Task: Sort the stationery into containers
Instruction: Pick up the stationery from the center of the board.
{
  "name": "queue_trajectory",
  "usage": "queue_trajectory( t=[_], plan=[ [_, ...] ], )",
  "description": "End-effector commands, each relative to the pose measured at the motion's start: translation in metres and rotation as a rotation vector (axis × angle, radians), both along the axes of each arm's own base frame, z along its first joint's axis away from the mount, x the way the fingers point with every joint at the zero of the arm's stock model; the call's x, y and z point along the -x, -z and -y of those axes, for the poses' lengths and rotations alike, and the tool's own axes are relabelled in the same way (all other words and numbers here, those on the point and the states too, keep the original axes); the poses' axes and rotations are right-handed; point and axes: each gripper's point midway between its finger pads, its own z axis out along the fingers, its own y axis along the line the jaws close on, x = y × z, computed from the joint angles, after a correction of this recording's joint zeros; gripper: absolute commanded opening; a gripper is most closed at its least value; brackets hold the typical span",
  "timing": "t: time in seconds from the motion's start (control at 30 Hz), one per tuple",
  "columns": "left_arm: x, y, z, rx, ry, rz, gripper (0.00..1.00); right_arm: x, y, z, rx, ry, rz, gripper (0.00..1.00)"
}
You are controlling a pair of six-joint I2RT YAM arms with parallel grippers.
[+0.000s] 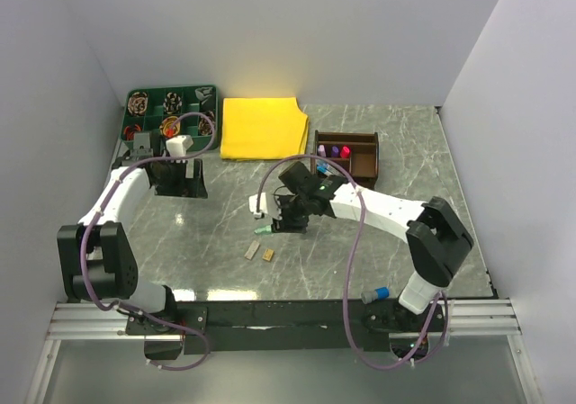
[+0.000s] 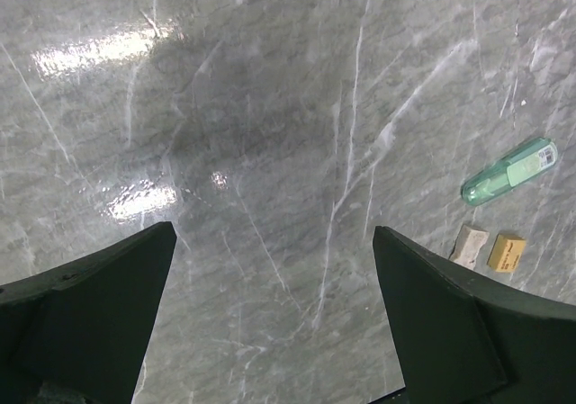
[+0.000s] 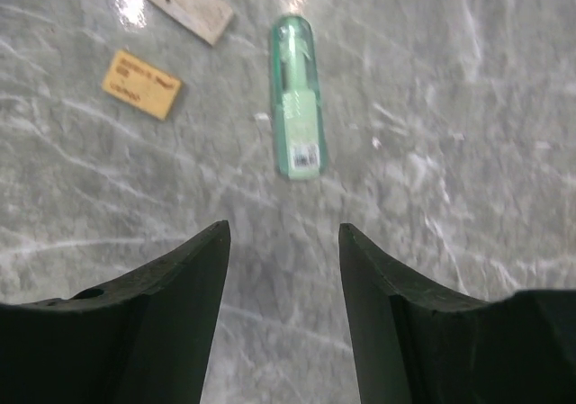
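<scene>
A green marker pen [image 3: 295,96] lies on the marble table, just beyond my open, empty right gripper [image 3: 283,233]; it also shows in the top view [image 1: 263,230] and the left wrist view [image 2: 509,171]. A pale tan block [image 3: 175,3] and an orange-tan block [image 3: 140,84] lie in front of it, seen in the top view [image 1: 252,251] [image 1: 268,255]. The dark brown wooden organiser [image 1: 364,163] stands at the back right with pink and purple capped markers [image 1: 334,151] in it. My left gripper [image 2: 274,237] is open and empty over bare table at the left.
A yellow cloth [image 1: 263,127] lies at the back centre. A green divided tray [image 1: 142,123] with coiled round items stands at the back left. Grey walls close in three sides.
</scene>
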Motion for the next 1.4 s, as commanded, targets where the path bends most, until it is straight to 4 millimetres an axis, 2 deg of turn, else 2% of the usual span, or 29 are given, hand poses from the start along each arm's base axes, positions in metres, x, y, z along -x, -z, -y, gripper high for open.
queue_trajectory(
  t=[0.0, 0.13, 0.63, 0.97, 1.37],
  plan=[
    [-0.012, -0.016, 0.003, 0.017, 0.002, 0.038, 0.99, -0.011, 0.000, -0.026, -0.050, -0.045, 0.038, 0.60],
    [-0.009, -0.015, 0.002, 0.013, 0.003, 0.035, 0.99, -0.013, 0.013, -0.029, -0.036, -0.097, 0.040, 0.61],
    [0.001, -0.013, 0.000, 0.016, -0.008, 0.026, 0.99, -0.017, 0.033, -0.041, -0.028, -0.100, -0.002, 0.57],
    [-0.007, -0.012, -0.001, 0.022, -0.014, 0.021, 0.99, -0.014, 0.048, -0.038, -0.011, -0.094, -0.038, 0.49],
    [-0.009, -0.011, -0.002, 0.018, -0.015, 0.016, 1.00, -0.018, 0.062, -0.028, 0.024, -0.082, -0.031, 0.48]
  ],
)
